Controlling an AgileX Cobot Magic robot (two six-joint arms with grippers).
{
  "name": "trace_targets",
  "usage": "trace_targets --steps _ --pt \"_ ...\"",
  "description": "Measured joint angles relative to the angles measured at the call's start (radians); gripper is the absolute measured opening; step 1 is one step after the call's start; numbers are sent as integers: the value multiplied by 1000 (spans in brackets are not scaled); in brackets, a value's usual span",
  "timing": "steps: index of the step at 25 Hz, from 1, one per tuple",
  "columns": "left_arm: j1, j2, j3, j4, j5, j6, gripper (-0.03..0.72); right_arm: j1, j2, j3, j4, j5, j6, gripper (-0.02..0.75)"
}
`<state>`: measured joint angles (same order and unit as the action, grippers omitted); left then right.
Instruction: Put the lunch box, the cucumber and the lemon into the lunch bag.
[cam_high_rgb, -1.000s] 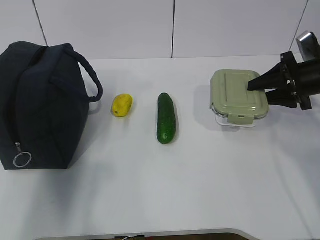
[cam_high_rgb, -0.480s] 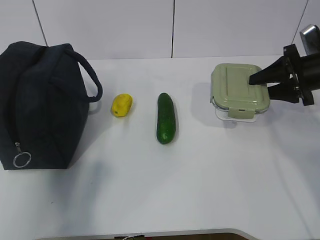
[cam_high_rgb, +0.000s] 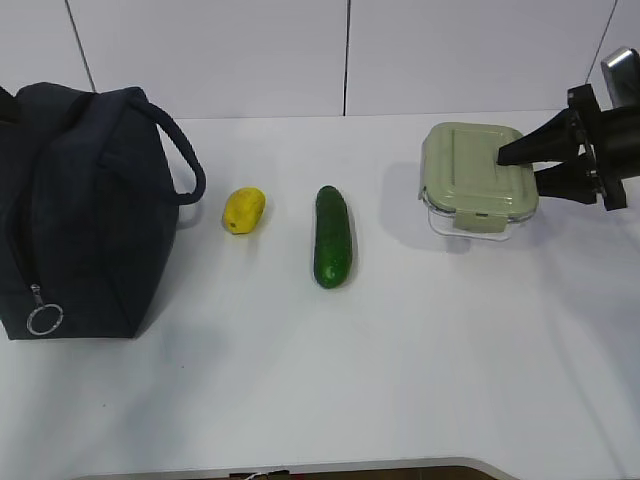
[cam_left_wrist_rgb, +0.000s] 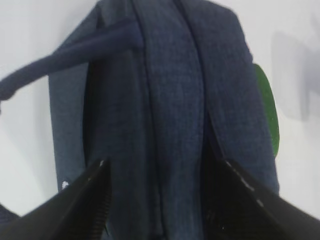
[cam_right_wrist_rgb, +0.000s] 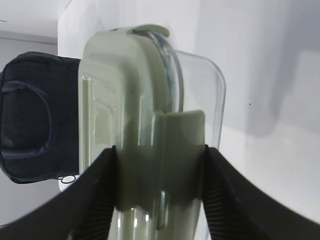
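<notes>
The right gripper (cam_high_rgb: 512, 166) pinches the lunch box (cam_high_rgb: 478, 180) and holds it tilted above the white table (cam_high_rgb: 400, 350).

Its two fingers press the green lid on one side and the glass on the other. The left gripper (cam_left_wrist_rgb: 160, 200) is spread wide over the top of the dark blue lunch bag (cam_high_rgb: 85, 210). The lemon (cam_high_rgb: 243, 210) and the cucumber (cam_high_rgb: 332, 236) lie on the table between bag and box.

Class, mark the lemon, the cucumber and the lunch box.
lemon (cam_high_rgb: 243, 210), exterior view, middle of the fruit.
cucumber (cam_high_rgb: 332, 236), exterior view, mid-length.
lunch box (cam_high_rgb: 465, 170), exterior view, lid top.
</notes>
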<state>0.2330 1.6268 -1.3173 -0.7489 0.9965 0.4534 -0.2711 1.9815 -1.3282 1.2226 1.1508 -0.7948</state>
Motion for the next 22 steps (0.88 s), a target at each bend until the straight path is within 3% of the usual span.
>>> trace_targets --steps 9,12,17,19,22 --pt "1 42 0 -10 -6 20 459 0 -7 0 3 0 7 383" --pt "1 46 0 -10 -7 23 348 0 -24 0 5 0 7 383" --pt "1 46 -2 -10 -4 23 46 8 -37 0 12 2 7 382" --pt "1 46 -2 -10 1 23 1 31 -37 0 12 -1 7 382" --pt "1 46 -2 -15 20 23 -8 94 -37 0 26 -1 9 382"
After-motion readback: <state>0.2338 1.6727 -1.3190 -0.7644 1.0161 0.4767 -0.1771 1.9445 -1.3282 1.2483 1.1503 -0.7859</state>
